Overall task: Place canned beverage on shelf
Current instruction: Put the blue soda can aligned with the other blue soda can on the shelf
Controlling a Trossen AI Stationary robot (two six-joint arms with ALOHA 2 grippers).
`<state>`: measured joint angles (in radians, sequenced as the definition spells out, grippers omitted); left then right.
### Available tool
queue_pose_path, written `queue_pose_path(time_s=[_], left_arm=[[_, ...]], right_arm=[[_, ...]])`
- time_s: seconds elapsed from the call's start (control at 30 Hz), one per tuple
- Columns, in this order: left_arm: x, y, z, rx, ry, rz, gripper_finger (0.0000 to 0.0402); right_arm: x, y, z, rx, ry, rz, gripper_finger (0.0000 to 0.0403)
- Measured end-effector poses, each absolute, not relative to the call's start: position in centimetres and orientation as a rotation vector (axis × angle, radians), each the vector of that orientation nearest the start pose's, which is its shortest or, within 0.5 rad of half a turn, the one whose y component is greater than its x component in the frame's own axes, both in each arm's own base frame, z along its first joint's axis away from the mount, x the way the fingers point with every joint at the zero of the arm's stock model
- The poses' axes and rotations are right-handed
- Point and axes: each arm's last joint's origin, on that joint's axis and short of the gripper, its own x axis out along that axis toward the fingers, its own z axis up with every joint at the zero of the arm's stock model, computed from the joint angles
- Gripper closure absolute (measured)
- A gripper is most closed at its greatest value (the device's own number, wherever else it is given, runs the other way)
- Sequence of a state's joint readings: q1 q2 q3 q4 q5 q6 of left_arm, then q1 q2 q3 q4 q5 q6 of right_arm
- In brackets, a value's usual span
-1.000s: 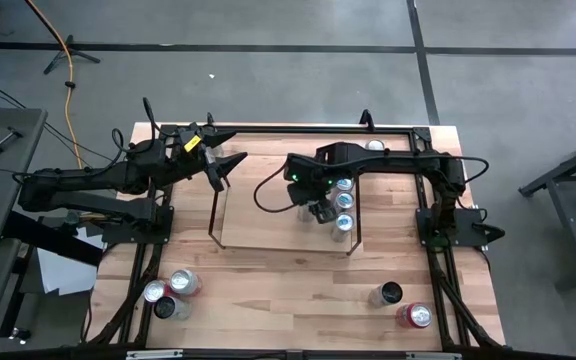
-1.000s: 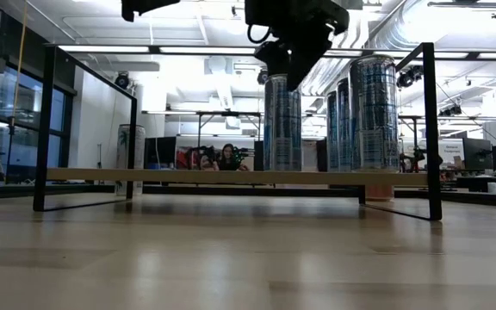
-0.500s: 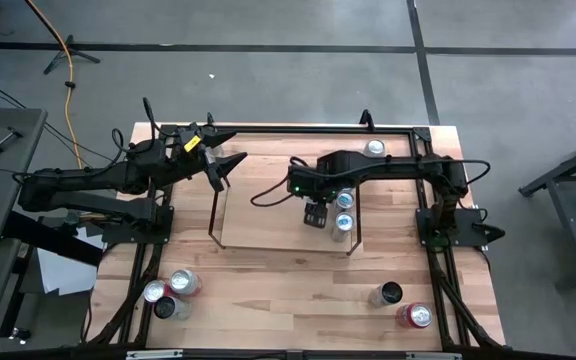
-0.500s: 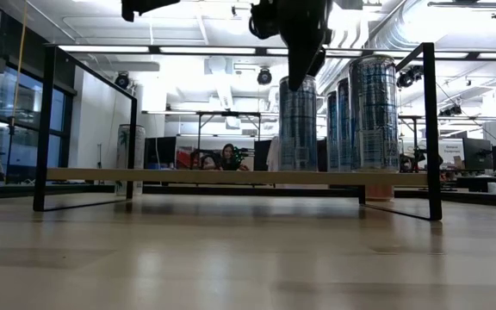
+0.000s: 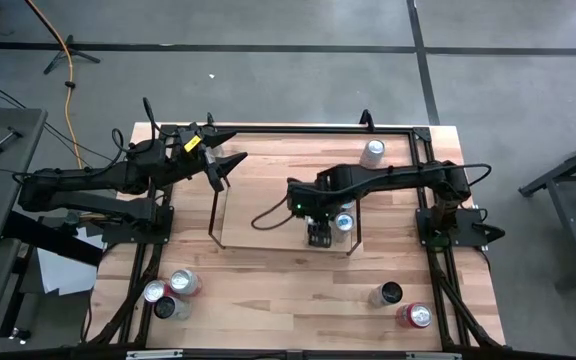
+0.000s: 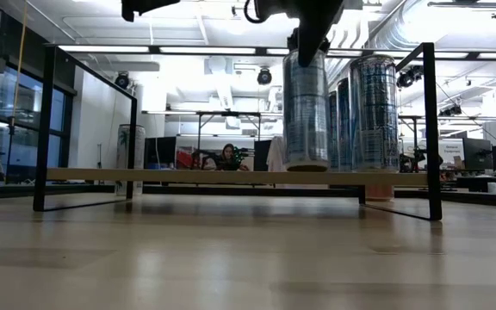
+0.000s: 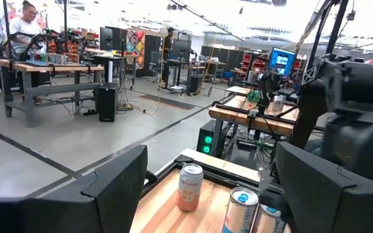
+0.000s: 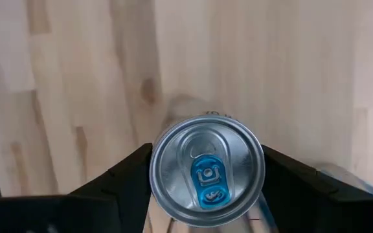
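While the left arm waits at the upper left of the high view, the left gripper hangs past the left end of the shelf, its fingers spread and holding nothing. Left wrist view: the two dark fingers stand well apart, and between them show a pale orange can and a blue-and-silver can top, both upright.

Shelf: light-wood board lying left-to-right at mid-frame of the high view, with a black wire frame at each short end in the low view.

Right of centre, the right gripper is over the right part of the shelf, near its front edge. It pinches the held can from above. Right wrist view: the can top sits between the two dark fingers, one on each side, touching its rim; the blue tab faces the camera. The can's long axis is vertical, top up. In the low view its base appears just above the board; contact cannot be told.

Further right in the low view, a row of blue cans stands upright on the shelf just beside the held one.

Lower left of the high view: a cluster of cans on the table. Lower right: a dark can and a red can. Upper right: the pale can on the tabletop, behind the shelf.
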<state>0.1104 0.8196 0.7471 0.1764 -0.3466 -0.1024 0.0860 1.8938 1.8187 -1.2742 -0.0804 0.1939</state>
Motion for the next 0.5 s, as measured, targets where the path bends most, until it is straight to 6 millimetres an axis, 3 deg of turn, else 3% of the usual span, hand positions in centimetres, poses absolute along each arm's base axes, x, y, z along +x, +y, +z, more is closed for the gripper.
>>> queue_pose_path(time_s=[0.5], left_arm=[[18.1, 3.0, 34.8, -0.112, -0.127, 0.451, 0.0103]], right_arm=[[35.0, 6.6, 30.7, 0.116, 1.465, -0.058, 0.0171]])
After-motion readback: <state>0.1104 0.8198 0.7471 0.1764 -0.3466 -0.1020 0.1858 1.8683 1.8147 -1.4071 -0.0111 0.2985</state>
